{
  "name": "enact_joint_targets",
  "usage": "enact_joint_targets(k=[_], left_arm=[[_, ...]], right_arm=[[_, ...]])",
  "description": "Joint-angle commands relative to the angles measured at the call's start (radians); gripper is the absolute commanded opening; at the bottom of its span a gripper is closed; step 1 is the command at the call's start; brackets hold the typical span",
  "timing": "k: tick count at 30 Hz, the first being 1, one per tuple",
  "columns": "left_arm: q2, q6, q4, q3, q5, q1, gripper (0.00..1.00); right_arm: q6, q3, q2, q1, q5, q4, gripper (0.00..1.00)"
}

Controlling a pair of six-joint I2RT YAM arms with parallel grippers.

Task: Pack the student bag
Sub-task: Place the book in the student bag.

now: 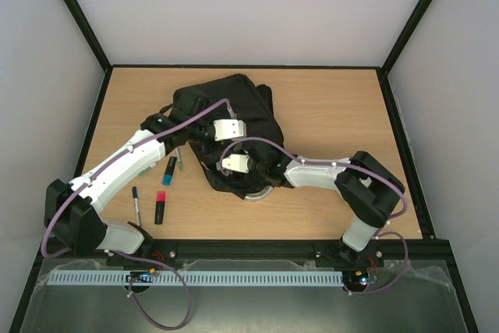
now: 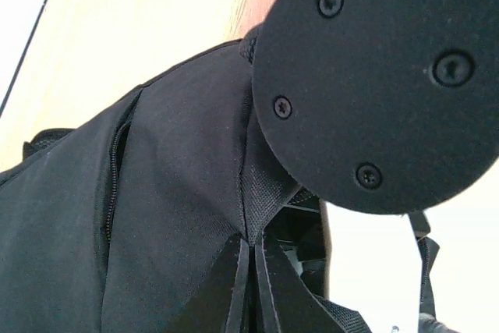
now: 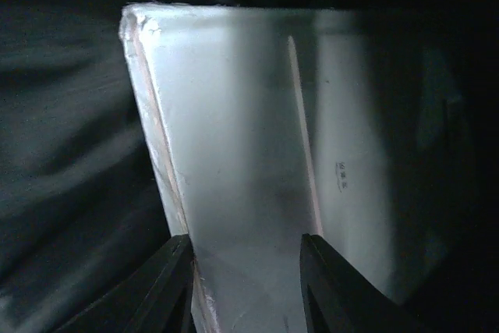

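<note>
- Along the near edge of the wooden bench [image 1: 335, 115], two robot arms are bolted side by side. The left arm [image 1: 117, 168] and the right arm [image 1: 327, 173] both reach away toward the middle.
- Just beyond the left arm's base, a thin pen with a blue cap [image 1: 136, 205] and a black marker with a red end [image 1: 160, 208] lie on the wood, close together but not touching.
- A little farther back, beside the left forearm, lie a black marker with a teal end [image 1: 168, 171] and a second thin pen [image 1: 179, 160].
- The student bag [image 1: 242, 99], large, black and slumped, sits in the middle of the bench, with both arms meeting at it. A silver-grey loop [image 1: 261, 193] shows at its near edge.
- The left pincer [image 2: 251, 271] has its fingers pressed together, clamped on a raised fold of the student bag's black fabric at a seam. A zip runs down the cloth to the left of the grip.
- A round black plate with four screw heads [image 2: 374, 76] fills the upper right of the left wrist view, above the pinched fold.
- The right pincer [image 3: 248, 286] is inside the bag, with dark cloth all around it. Its two fingers stand partly apart.
- A pale flat item [image 3: 249, 130] fills the gap between them and extends away into the bag. Its edges run down to the fingers' inner faces, but I cannot tell whether they are squeezing it.
</note>
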Motion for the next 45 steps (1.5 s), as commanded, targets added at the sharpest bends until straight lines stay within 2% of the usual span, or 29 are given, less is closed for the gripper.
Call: enact_joint_targets(k=[1,12,16,21,26,29,31,36,40,45], left_arm=[[-0.033,0.001,0.076,0.05,0.081,0.003,0.02],[-0.032,-0.008,0.087,0.045,0.092,0.018,0.02],[-0.035,-0.014,0.089,0.038,0.09,0.024,0.03],[-0.038,-0.014,0.097,0.025,0.076,0.029,0.02],[-0.038,-0.02,0.103,0.019,0.074,0.03,0.03],[-0.04,-0.024,0.104,0.014,0.074,0.031,0.02],[-0.038,-0.035,0.108,0.014,0.072,0.034,0.03],[-0.035,-0.055,0.113,0.007,0.065,0.047,0.02],[-0.037,-0.057,0.106,-0.005,0.062,0.056,0.02],[-0.037,-0.051,0.089,-0.037,0.061,0.058,0.02]], right_arm=[[0.084,0.011,0.057,0.0,0.152,0.18,0.39],[0.139,0.001,0.115,-0.001,0.332,0.339,0.37],[0.178,0.015,0.111,0.0,0.312,0.297,0.38],[0.233,0.068,0.121,0.0,0.244,0.152,0.44],[0.278,0.093,0.098,0.0,0.226,0.084,0.45],[0.302,0.122,0.063,0.001,0.131,-0.049,0.51],[0.33,0.163,0.039,0.0,0.035,-0.216,0.59],[0.374,0.071,-0.133,0.0,-0.163,-0.387,0.6],[0.428,-0.012,-0.269,-0.008,-0.164,-0.457,0.66],[0.423,0.011,-0.391,-0.08,-0.21,-0.63,0.7]])
